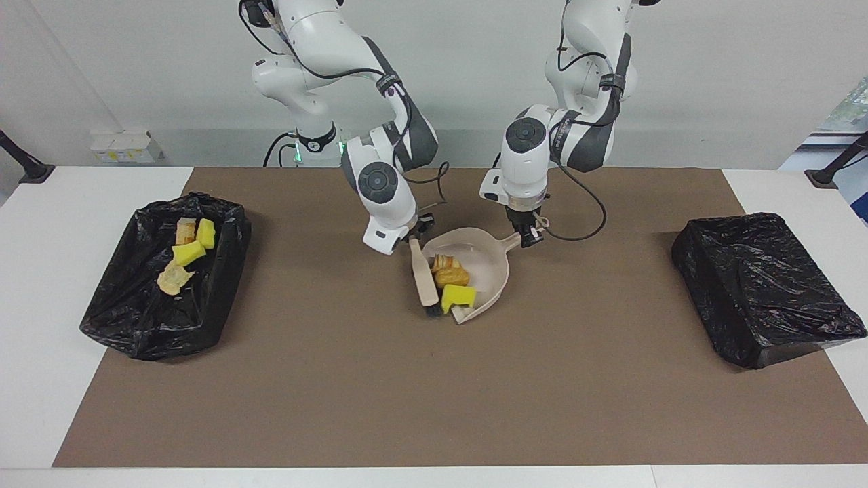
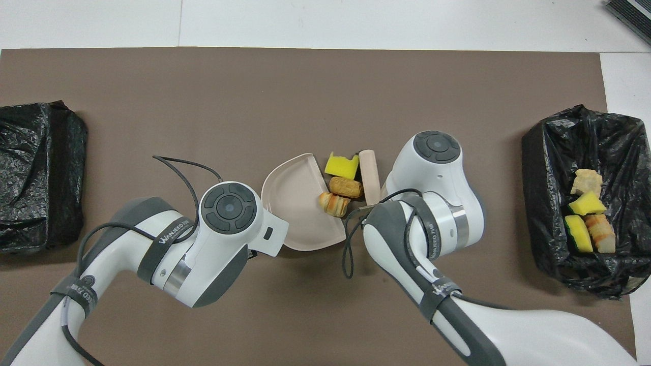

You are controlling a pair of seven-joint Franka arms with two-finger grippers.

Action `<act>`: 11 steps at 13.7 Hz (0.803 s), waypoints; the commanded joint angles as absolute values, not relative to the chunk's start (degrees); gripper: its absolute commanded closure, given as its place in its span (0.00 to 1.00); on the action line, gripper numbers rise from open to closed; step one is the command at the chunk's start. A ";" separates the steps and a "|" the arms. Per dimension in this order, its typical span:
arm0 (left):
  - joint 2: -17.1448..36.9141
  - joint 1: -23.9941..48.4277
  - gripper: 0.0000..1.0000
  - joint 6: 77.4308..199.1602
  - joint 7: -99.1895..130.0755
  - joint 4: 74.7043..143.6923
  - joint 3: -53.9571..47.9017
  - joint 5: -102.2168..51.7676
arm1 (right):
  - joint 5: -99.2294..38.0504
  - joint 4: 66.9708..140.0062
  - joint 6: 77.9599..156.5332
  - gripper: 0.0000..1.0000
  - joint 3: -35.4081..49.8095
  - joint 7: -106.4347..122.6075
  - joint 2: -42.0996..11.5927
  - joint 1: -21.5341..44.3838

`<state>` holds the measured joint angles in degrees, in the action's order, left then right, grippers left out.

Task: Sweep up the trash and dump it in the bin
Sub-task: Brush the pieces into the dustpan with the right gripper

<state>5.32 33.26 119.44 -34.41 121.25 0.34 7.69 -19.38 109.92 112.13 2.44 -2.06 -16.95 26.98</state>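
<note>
place: robot lab | cues: two arms [image 1: 380, 122], brown mat [image 1: 434, 379], white wall [image 1: 712, 81]
</note>
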 commanded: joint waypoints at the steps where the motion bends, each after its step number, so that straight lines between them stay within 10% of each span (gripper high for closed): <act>1: 4.13 32.61 1.00 121.38 -34.72 123.13 0.35 8.26 | -24.34 111.01 112.24 1.00 2.55 8.14 -15.65 27.07; 11: 4.93 27.69 1.00 124.01 -51.13 121.47 0.62 8.26 | -20.75 110.12 101.70 1.00 1.67 4.69 -8.53 16.96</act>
<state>5.63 29.33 122.85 -47.50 121.31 0.81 7.69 -22.14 109.20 103.22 1.17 7.35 -10.78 17.59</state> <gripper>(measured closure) 0.692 0.740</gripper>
